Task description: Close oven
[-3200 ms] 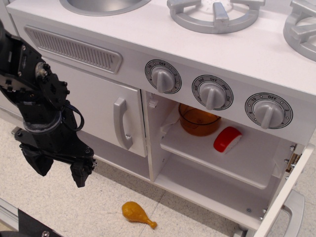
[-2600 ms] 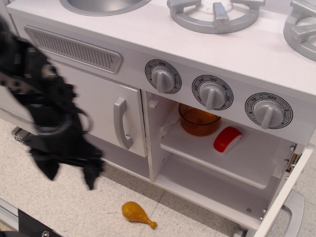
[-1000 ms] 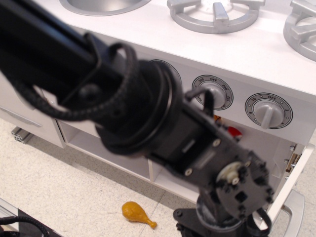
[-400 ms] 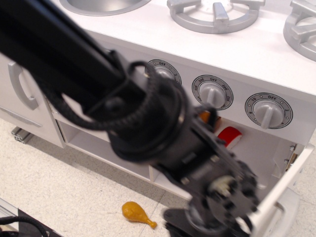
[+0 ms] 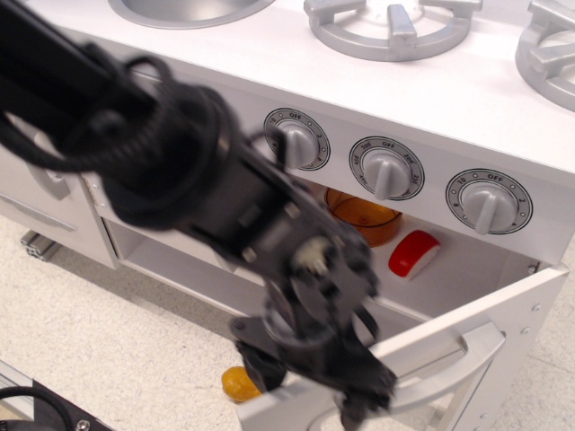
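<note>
The white toy oven (image 5: 449, 269) stands under three silver knobs, and its inner shelf carries an orange cup (image 5: 364, 218) and a red-and-white toy (image 5: 413, 254). Its large white door (image 5: 503, 310), hinged at the right, stands half swung in, with the silver-grey handle (image 5: 454, 366) facing me. My black arm reaches in from the upper left. The gripper (image 5: 352, 400) is low in the frame, pressed against the door's outer face near its free edge. Blur hides how its fingers stand.
A yellow toy drumstick (image 5: 235, 382) lies on the speckled floor under the arm. The smaller cabinet door (image 5: 40, 175) stands shut. The sink (image 5: 189, 9) and the burners (image 5: 391, 27) are on the top.
My arm swept from the far left across to the oven door. The door swung from wide open to half closed. The small cabinet door stayed shut.
</note>
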